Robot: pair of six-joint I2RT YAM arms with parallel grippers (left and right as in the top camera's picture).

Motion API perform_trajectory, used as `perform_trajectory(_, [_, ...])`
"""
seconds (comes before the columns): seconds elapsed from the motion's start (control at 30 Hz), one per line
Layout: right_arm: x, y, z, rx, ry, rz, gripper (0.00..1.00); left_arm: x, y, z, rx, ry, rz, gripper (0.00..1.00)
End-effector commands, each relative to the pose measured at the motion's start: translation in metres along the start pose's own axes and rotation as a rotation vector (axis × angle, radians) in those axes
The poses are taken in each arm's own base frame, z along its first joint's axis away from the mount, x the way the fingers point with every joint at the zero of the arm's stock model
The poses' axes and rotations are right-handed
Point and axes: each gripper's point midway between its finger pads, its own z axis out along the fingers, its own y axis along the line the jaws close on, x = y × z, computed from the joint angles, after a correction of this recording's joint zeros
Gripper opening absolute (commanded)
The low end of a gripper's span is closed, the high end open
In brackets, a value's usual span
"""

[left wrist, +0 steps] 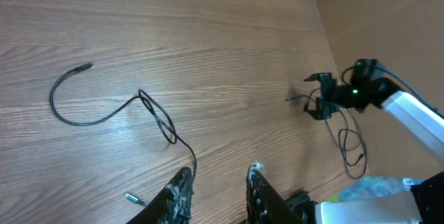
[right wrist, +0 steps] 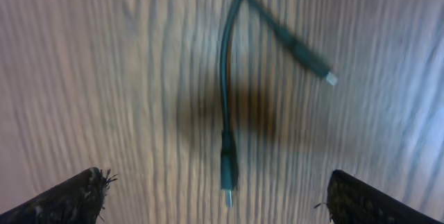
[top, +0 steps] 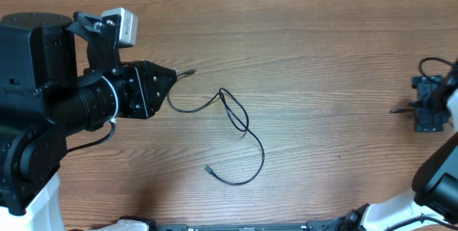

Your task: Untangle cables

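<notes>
You have a long thin black cord [top: 245,126] lying loose on the brown wood-grain table [top: 322,31], left of centre; one small plug end [top: 189,71] sits just beside the tip of the left end effector [top: 174,74]; from there the cord bows outward, twists into a narrow loop near its middle where it crosses itself, then sweeps round in a wide curve to its other plug end [top: 208,168]; the rest lies as a single strand. The left end effector's fingers [left wrist: 179,196] stand a little apart with bare table between them, holding nothing.

A second thin black cord [right wrist: 223,78] lies at the far right of the table, directly under the right end effector [right wrist: 216,177] and well apart from the first; in the blurred right wrist view two strands cross, one ending in a dark plug [right wrist: 227,175], the other in a silvery tip [right wrist: 331,79]; whether both belong to one cord you cannot tell. The right end effector is spread wide and empty above them.
</notes>
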Motion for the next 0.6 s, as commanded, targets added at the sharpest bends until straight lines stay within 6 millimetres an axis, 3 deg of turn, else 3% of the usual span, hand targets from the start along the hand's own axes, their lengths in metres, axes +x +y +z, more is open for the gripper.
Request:
perform_trajectory(0.0, [0.022, -0.001, 0.012, 0.009, 0.007, -0.002, 0.98, 0.000, -0.006, -0.001, 0.028, 0.004, -0.006, 0.26])
perform_trajectory(0.2, [0.046, 0.012, 0.029, -0.058, -0.007, -0.069, 0.79, 0.002, -0.010, -0.001, 0.052, 0.013, -0.006, 0.27])
perform_trajectory(0.37, [0.050, 0.018, 0.037, -0.108, -0.028, -0.084, 0.61, 0.002, -0.010, -0.002, 0.053, 0.013, -0.006, 0.27])
perform_trajectory(0.43, [0.048, 0.020, 0.037, -0.115, -0.039, -0.096, 0.61, 0.002, -0.010, -0.002, 0.053, 0.012, -0.006, 0.27])
perform_trajectory(0.57, [0.042, 0.017, 0.037, -0.097, -0.070, -0.092, 0.71, 0.002, -0.010, -0.002, 0.052, 0.012, -0.006, 0.27])
